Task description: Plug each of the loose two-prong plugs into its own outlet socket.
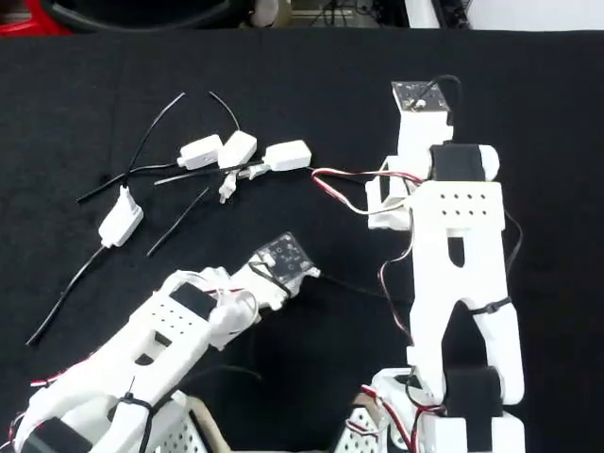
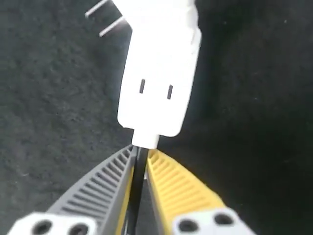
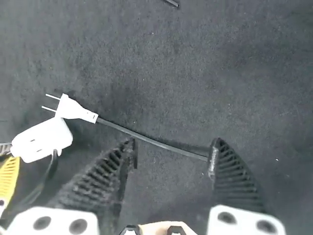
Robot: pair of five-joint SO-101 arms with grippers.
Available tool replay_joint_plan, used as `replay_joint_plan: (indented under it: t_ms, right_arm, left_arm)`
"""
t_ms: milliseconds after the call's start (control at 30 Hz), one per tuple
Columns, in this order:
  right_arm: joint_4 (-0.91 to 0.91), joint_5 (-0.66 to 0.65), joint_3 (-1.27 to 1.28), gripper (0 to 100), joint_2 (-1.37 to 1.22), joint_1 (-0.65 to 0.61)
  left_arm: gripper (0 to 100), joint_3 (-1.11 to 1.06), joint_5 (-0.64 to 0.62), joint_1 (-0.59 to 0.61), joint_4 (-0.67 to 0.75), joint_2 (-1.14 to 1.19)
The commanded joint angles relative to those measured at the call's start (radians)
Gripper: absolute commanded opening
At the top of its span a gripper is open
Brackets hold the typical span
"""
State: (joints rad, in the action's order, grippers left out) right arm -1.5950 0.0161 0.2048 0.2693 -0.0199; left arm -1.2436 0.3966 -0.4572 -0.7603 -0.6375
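Between the left jaws: the black cord (image 2: 139, 191) of a white outlet socket (image 2: 156, 83), pinched narrow right behind the socket's body.
Ahead of the left jaws: the socket juts straight out with its two slots facing the wrist camera. Gripping the cord and not the body probably leaves the slots uncovered for an incoming plug.
Just beyond the socket: a two-prong plug (image 3: 73, 110) lies on the dark surface (image 3: 205, 58). Its prongs (image 2: 105, 18) point off to one side, not at the slots.
Between the right jaws: nothing held. They are spread wide, and the plug's cord (image 3: 151, 143) runs across the gap and reaches one finger.
Reason for the right stance, as a judgement: straddling the cord lets a single closing catch it, so the plug can be turned toward the slots.
Socket height: cannot tell whether it rests on the surface or hangs above it.
Well apart from both jaws: further white sockets (image 1: 238, 148), at least some with plugs already pushed in.
Step in hand, as a judgement: a later pairing, with plug and socket near each other but apart.
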Motion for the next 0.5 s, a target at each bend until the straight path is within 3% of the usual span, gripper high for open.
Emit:
replay_joint_plan:
  t_ms: [0,167,467]
  right_arm:
    - [0.014,0.009,-0.004,23.0,-0.001,-0.015]
    - [0.028,0.06,-0.008,23.0,-0.001,-0.017]
    - [0.081,0.068,-0.002,23.0,-0.002,-0.054]
  left_arm:
    - [3,0.07,-0.054,0.061,-0.081,-0.023]
    - [3,0.191,-0.075,0.263,-0.299,-0.023]
    - [3,0.249,-0.107,0.539,-0.408,-0.023]
